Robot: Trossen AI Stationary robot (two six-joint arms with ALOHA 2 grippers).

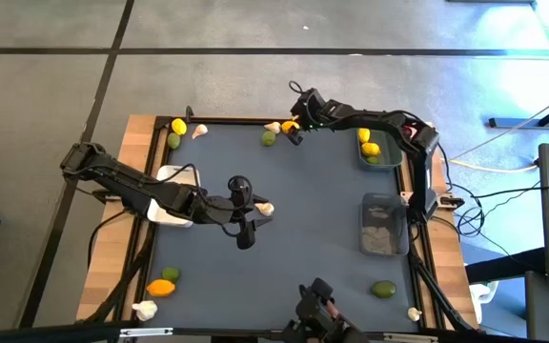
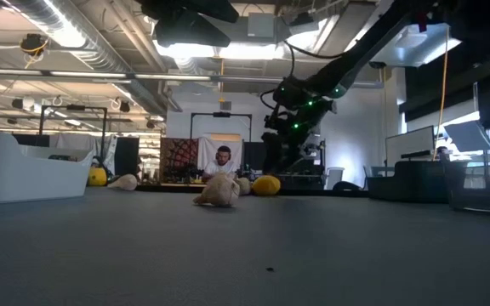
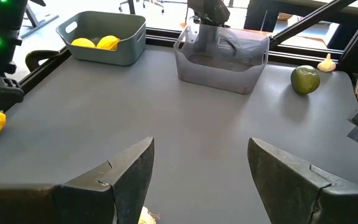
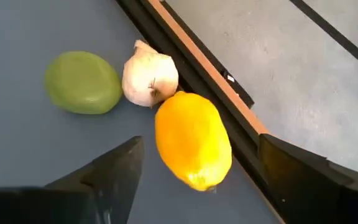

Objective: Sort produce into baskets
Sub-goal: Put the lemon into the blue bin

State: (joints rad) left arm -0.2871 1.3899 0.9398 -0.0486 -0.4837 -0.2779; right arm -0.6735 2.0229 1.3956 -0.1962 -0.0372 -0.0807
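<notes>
Down at the near edge of the surface (image 1: pixel 284 238), two green limes (image 1: pixel 382 289), a lemon (image 1: pixel 162 286) and two garlic bulbs sit unsorted, well apart from each other.

Mid-surface, the left gripper (image 1: pixel 246 225) hovers with its fingers (image 3: pixel 120 177) spread wide and nothing between them. A garlic bulb (image 1: pixel 265 209) lies just beside it, so my guess is that bulb is its target. The white basket (image 1: pixel 177 175) waits just behind, under the left arm, handy for a short drop.

On the right side, the dark grey basket (image 1: pixel 381 226) stands near the edge. Beyond it, the blue-grey basket (image 1: pixel 377 152) already holds lemons, which tells me yellow fruit goes there.

At the far edge, the right gripper (image 1: pixel 292 129) points down over a tight cluster: a lemon (image 4: pixel 192 140) touching a garlic bulb (image 4: pixel 149 79), with a lime (image 4: pixel 83 82) just beside the bulb. Its fingers (image 4: pixel 110 171) are open on either side of the lemon, empty for now. It looks lined up to pinch the lemon alone, and the crowding could make that tricky. More produce lies at the far left corner.
</notes>
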